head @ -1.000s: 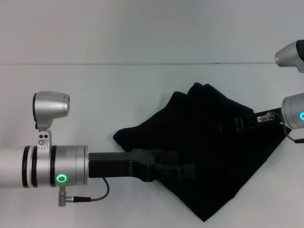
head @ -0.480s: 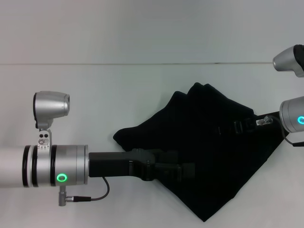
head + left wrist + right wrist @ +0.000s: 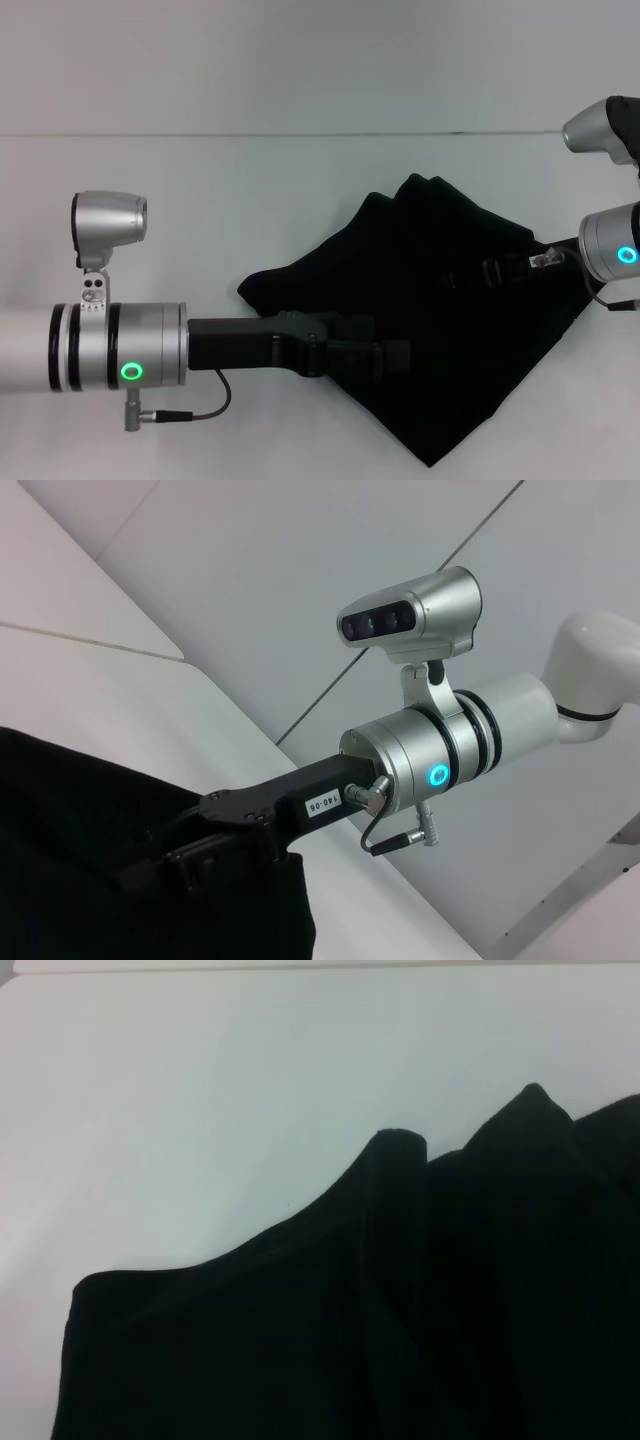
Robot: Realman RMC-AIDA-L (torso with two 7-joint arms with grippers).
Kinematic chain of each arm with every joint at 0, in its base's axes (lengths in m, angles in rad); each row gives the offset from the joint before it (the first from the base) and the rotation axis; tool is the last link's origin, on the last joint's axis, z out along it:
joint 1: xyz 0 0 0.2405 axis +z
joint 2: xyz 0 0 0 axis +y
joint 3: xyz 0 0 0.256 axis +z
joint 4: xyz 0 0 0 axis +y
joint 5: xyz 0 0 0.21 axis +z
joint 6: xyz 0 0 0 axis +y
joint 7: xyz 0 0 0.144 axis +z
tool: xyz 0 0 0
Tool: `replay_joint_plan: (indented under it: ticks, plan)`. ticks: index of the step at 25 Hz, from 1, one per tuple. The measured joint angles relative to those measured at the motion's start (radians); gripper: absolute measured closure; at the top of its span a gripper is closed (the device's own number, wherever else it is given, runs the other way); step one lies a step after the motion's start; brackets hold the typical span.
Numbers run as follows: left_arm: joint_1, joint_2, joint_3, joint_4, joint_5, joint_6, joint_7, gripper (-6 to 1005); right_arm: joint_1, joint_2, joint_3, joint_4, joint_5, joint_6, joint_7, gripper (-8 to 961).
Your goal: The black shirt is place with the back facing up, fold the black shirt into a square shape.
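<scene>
Here the black shirt (image 3: pixel 430 320) lies bunched on the white table (image 3: pixel 300 200), toward its near right part, with one pointed corner reaching the near edge and several folded peaks rising toward the far side; the cloth forms a rough diamond rather than a square; the left end effector (image 3: pixel 395 360) reaches in from the table's left side, low over the near half of the shirt, its black body lying against the fabric; its fingers are spread, not closed on cloth, though black hides black there; farther off, the right end effector (image 3: pixel 480 275) comes in from the right edge and rests on the shirt's far right part; in the left wrist view its dark fingers (image 3: pixel 215 855) sit right at a raised fold of the shirt (image 3: pixel 90 860), yet the grip itself is not clear; the right wrist view shows only folded black cloth (image 3: pixel 400 1310) on the pale table (image 3: pixel 200 1090).
</scene>
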Motion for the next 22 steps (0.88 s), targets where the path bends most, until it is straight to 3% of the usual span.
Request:
replay_joint_plan:
  ticks: [14, 22]
  plan:
    - [-0.001, 0.002, 0.0, 0.0, 0.0, -0.001, -0.004, 117, -0.004, 0.002, -0.011, 0.004, 0.001, 0.034, -0.001, 406]
    - [-0.002, 0.003, 0.0, 0.0, 0.002, 0.0, -0.004, 120, -0.009, 0.0, -0.008, 0.003, 0.006, 0.025, -0.002, 647]
